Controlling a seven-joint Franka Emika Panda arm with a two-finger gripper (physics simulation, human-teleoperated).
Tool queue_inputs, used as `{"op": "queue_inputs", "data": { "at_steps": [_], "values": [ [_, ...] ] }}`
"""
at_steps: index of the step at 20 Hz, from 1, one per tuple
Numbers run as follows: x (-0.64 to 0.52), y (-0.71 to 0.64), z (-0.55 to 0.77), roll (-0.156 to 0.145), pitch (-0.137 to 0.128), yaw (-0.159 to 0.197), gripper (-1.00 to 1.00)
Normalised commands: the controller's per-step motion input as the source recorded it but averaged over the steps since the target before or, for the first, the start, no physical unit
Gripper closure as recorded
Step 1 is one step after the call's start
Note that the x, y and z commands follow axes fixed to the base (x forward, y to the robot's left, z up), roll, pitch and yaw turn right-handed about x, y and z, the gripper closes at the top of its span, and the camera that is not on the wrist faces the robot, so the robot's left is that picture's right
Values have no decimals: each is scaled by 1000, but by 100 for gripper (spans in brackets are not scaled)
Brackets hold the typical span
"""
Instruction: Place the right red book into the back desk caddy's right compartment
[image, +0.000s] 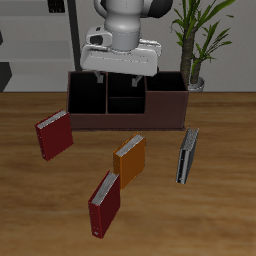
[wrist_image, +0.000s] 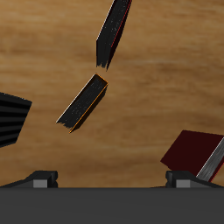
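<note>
Note the pincer (image: 119, 78) spread wide, empty, raised over the caddy (image: 128, 118); judged a clear travel pose. Locate the right red book (image: 54, 136) standing upright on the bench (image: 222, 205), before the caddy's far end from the right compartment (image: 166, 92), well apart from the pincer. Consult the wrist view for jaw spread and the book's white page edge. Consult the exterior view for the caddy's compartments and the second red book (image: 104, 203).

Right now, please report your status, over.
Gripper open, empty, raised. Right dark red hardcover book standing upright on wooden table, untouched. Nothing on top of it.
</note>
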Motion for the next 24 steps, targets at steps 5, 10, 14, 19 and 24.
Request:
{"op": "queue_inputs", "data": {
  "at_steps": [5, 10, 14, 19, 24],
  "values": [
    [-90, -473, -49, 4, -15, -27, -100],
    [-232, -733, -298, -42, -4, 8, -100],
    [-225, -400, -137, -21, -21, -14, -100],
    [-220, -508, -245, -25, -17, 14, -100],
    [-201, -335, -65, 19, -62, -44, -100]
  ]
}}
